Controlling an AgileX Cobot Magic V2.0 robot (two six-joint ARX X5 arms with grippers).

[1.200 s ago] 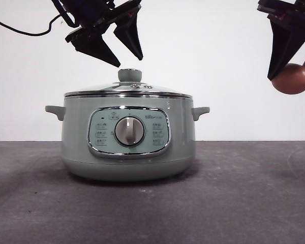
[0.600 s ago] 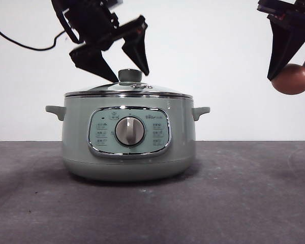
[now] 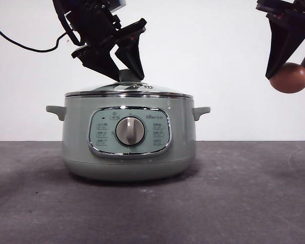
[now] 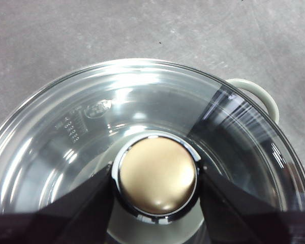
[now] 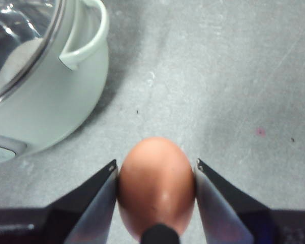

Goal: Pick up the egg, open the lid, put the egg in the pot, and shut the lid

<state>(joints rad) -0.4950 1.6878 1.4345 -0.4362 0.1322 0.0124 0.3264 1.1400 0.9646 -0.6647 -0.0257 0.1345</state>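
The grey, slightly speckled table carries only 1 thing — the large round sage-green pot with its chrome-framed panel and silver dial, 2 small handles jutting from its sides. Its shallow glass lid with the chrome rim sits shut on top; through the glass in my left wrist view I can make out nothing inside. My left gripper is down at the lid's round knob, 1 black jaw on each side of it, right against its chrome collar. My right gripper hangs high in the air, well off to the pot's side, jaws pinched on the smooth reddish-brown oval egg — it sits above bare table, beside a pot handle.
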